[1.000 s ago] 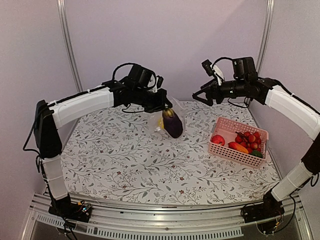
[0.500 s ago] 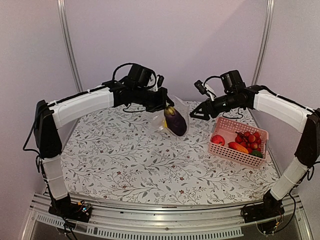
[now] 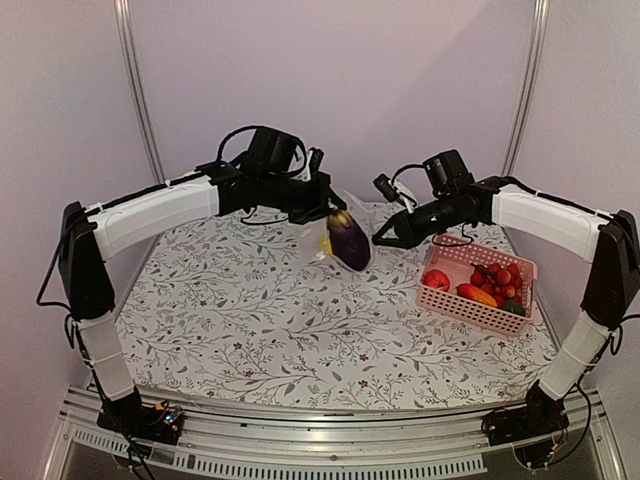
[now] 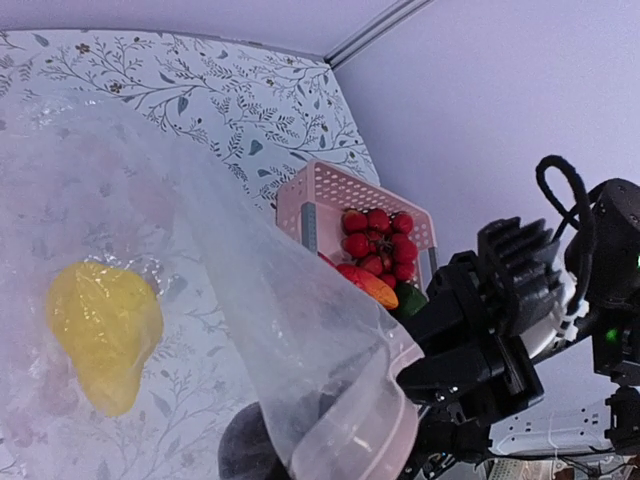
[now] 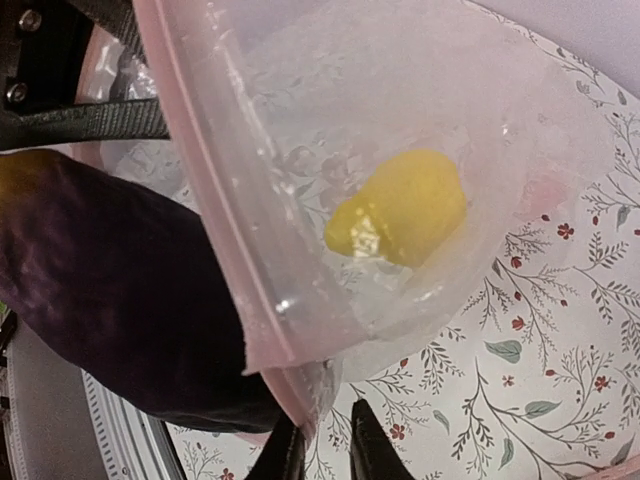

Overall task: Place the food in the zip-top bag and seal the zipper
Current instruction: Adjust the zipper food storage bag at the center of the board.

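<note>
One lemon (image 5: pixel 400 210) sags the limp, slippery bag (image 5: pixel 420 90); left gripper (image 3: pixel 322 206) pinches its top. Right gripper (image 5: pixel 320 450), 3 o'clock, jaws slightly spread: best take stiffer zipper (image 5: pixel 215 200).

Zip-top bag (image 5: pixel 330 90): clear crinkled glossy plastic. Eggplant (image 5: pixel 110 300): matt, faintly textured. Basket (image 3: pixel 470 312): pink plastic lattice.
</note>
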Controlling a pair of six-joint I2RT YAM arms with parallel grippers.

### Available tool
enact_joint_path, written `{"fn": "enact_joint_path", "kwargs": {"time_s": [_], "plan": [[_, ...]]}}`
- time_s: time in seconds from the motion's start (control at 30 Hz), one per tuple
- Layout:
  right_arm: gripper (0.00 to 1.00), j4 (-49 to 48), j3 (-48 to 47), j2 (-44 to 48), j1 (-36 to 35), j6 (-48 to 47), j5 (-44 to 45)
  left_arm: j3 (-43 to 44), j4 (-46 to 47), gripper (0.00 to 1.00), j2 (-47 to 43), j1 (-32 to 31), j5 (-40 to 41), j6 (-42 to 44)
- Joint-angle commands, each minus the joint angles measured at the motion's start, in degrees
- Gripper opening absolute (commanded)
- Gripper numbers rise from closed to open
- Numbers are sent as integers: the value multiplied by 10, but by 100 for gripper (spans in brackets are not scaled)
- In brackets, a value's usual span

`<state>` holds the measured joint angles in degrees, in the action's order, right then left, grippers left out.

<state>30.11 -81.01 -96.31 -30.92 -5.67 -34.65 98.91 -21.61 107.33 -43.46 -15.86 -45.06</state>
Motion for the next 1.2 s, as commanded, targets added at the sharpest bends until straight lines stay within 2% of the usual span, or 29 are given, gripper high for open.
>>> {"fn": "enact_joint_path", "kwargs": {"time_s": [0.0, 0.07, 0.13, 0.27, 0.33, 0.4, 0.47, 0.57, 0.67, 0.83, 0.97, 1.07, 1.13, 1.17], "plan": [[0, 1, 1, -20, -2, 16, 18, -15, 15, 0, -21, 6, 4, 5], [0, 15, -11, -20, -2, 16, -4, -9, -10, 1, -16, 7, 16, 20], [0, 39, -34, -17, -2, 10, -41, 18, -73, 10, -2, 7, 44, 50], [0, 84, -75, 8, -2, 10, -66, 89, -228, 16, 20, 5, 174, 112], [0, 113, -101, 12, -1, 4, -80, 112, -273, 14, 19, 5, 237, 131], [0, 122, -104, 13, -1, 4, -85, 126, -296, 7, 17, 3, 272, 146], [0, 126, -104, 7, -2, 5, -97, 135, -301, 0, 20, 1, 270, 153], [0, 129, -122, -6, -1, 16, -118, 185, -321, 0, 59, -15, 245, 171], [0, 139, -150, -19, -1, 21, -121, 270, -380, 0, 107, -34, 264, 183], [0, 146, -169, -19, -1, 22, -127, 298, -379, 0, 92, -47, 294, 179], [0, 143, -161, -15, 2, 17, -113, 234, -307, 0, 25, -51, 311, 182], [0, 138, -168, -15, 10, 21, -120, 223, -305, 0, 16, -47, 334, 185], [1, 135, -173, -13, 11, 19, -118, 215, -305, 0, 28, -42, 312, 188], [1, 135, -177, -14, 11, 19, -123, 240, -321, 0, 48, -42, 289, 182]]}}
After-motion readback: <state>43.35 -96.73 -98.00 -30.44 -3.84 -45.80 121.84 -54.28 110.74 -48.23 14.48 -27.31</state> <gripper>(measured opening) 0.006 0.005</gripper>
